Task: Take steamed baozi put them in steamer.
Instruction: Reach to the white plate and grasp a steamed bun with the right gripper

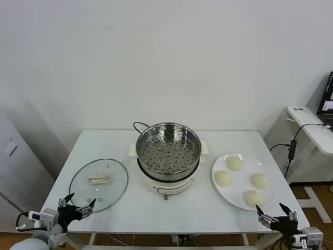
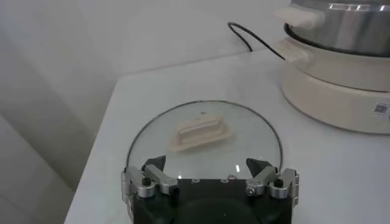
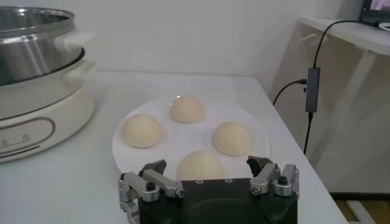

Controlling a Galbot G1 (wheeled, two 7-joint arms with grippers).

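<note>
Right pincer (image 3: pixel 209 176) gapes empty just short of four baozi (image 3: pixel 201 165); left pincer (image 2: pixel 210 176) gapes empty before the glass lid (image 2: pixel 204 137).

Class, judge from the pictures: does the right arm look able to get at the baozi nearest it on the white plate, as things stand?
Probably yes. The right claw is open, low at the table's near edge, and the nearest baozi lies uncovered on the plate just ahead, with nothing between them.

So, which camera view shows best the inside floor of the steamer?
The head view: it looks down into the steamer, showing its perforated floor, with nothing on it. Both wrist views show its outer wall and white base from the side.
</note>
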